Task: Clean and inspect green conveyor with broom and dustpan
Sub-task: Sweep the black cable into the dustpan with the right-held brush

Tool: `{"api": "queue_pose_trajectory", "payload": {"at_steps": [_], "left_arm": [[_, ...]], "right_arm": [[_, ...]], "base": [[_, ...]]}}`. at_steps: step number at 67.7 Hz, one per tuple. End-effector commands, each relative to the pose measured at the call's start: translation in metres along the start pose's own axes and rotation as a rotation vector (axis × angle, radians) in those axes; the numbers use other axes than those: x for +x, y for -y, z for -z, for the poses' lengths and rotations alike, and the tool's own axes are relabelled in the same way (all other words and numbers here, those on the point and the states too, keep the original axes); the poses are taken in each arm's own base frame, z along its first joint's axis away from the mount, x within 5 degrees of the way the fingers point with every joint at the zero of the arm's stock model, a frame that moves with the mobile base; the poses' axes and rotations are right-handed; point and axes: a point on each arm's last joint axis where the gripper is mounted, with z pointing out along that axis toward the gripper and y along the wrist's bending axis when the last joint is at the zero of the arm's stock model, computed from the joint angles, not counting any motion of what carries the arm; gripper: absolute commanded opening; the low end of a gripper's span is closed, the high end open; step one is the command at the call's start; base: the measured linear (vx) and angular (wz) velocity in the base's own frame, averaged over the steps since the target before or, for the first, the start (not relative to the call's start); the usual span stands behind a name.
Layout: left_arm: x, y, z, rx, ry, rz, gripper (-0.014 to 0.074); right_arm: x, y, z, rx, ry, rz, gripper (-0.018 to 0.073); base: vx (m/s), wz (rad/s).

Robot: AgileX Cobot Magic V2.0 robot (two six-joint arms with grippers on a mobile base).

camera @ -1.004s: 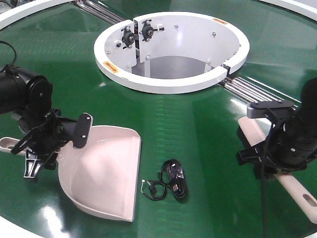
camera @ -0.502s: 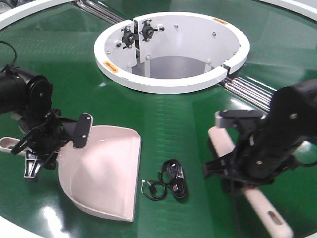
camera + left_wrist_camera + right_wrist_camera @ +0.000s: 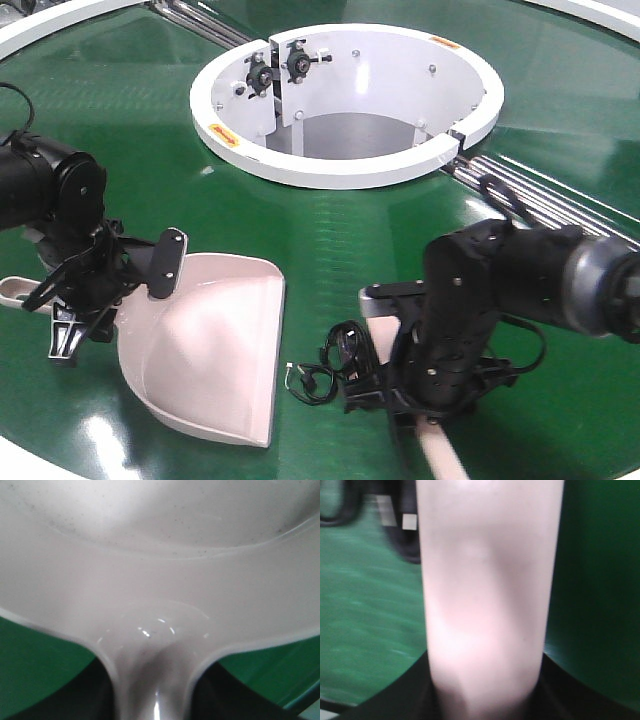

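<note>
Directly between broom (image 3: pixel 378 306) and dustpan (image 3: pixel 215 350): cable (image 3: pixel 352 362).

Pale dustpan (image 3: pixel 160 580) filling view, speckled scoop above, neck narrowing below, green conveyor (image 3: pixel 40 655) at lower corners

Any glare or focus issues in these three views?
Front view: sharp overall, with glare patches on the green conveyor, strongest bottom left. Left wrist view: dustpan fills the frame, soft, with small glints near its handle. Right wrist view: broom too close, out of focus; black cable behind it blurred.
</note>
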Motion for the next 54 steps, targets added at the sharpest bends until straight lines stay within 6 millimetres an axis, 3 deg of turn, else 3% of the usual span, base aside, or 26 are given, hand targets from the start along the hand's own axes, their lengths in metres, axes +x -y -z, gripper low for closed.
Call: {"api": "queue_pose_trajectory", "payload": {"at_steps": [1, 20, 35, 45, 54], "left_arm": [[0.000, -0.003, 0.021, -0.080, 0.027, 0.023, -0.0008], [0.000, -0.003, 0.021, -0.080, 0.027, 0.023, -0.0008], [0.000, -0.003, 0.021, -0.080, 0.027, 0.023, -0.0008], [0.000, -0.003, 0.021, -0.080, 0.027, 0.023, -0.0008], [0.000, -0.003, 0.021, -0.080, 0.027, 0.023, -0.0008]], "right_arm": [[-0.008, -0.018, 0.018, -0.077, 0.067, 0.044, -0.0005], [-0.032, -0.049, 0.016, -0.257, -0.010, 0.085, -0.0005], [-0.041, -0.092, 0.012, -0.384, -0.038, 0.186, -0.0005], [-0.047, -0.118, 0.024, -0.409, 0.006, 0.257, -0.0005], [-0.053, -0.130, 0.041, -0.435, 0.066, 0.290, -0.0005]], "base": [[0.00, 0.00], [0.00, 0.00], [0.00, 0.00], [0.00, 0.00], [0.00, 0.00]]}}
